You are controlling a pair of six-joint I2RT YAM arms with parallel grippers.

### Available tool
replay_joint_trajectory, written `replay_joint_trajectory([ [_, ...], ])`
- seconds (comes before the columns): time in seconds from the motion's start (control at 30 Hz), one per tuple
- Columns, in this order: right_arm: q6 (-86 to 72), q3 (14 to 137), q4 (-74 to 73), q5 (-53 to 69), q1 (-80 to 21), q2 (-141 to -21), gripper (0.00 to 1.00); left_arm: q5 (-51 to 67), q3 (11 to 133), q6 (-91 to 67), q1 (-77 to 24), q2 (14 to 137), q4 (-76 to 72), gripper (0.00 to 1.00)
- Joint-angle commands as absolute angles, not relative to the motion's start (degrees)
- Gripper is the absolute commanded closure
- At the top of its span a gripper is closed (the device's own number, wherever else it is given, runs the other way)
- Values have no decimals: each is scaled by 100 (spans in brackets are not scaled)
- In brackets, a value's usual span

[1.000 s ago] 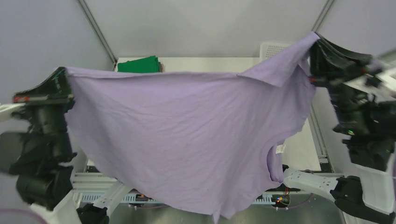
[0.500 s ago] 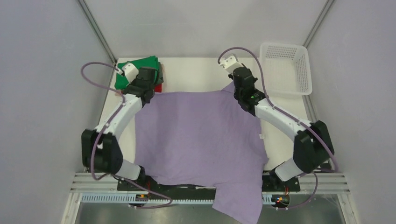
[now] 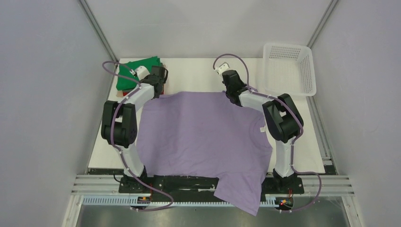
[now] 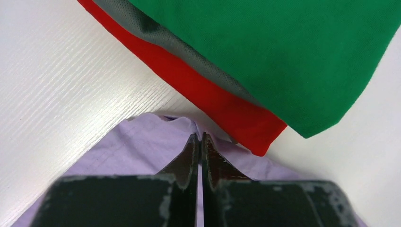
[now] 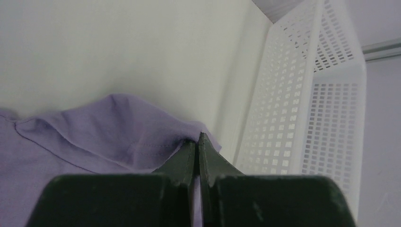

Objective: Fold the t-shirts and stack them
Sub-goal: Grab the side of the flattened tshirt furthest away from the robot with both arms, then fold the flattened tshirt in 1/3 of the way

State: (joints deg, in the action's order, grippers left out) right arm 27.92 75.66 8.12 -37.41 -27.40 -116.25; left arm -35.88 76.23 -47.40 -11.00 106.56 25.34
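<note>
Lavender cloth t-shirt (image 3: 203, 137) spread flat, left tool (image 4: 198, 138) and right tool (image 5: 196, 138) pinching its far corners

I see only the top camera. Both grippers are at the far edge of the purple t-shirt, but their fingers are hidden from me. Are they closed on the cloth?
Observer: In the left wrist view, the left gripper is shut, with a fold of the lavender t-shirt pinched at its tips.
Operator: And the right one?
Observer: The right gripper is shut on the shirt's edge too, close beside the white basket.
Operator: In the stack I see green and some red. Anything between?
Observer: Yes, a grey t-shirt lies between the green t-shirt and the red t-shirt.
</note>
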Motion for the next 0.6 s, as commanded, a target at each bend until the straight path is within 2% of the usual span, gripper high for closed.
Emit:
replay_joint_trajectory([
  [0.0,2581,7648,826,-3566,-2725,-11336,100,-3693,7727,-4914,-1090,10572,2347,98],
  [0.2,2349,7243,-111,-3098,-2754,-10753,100,-3434,7253,-4922,-1090,10089,2371,98],
  [0.57,1194,5983,-1990,-4103,-3315,-8883,100,-3182,5759,-4764,-1090,8336,1970,98],
])
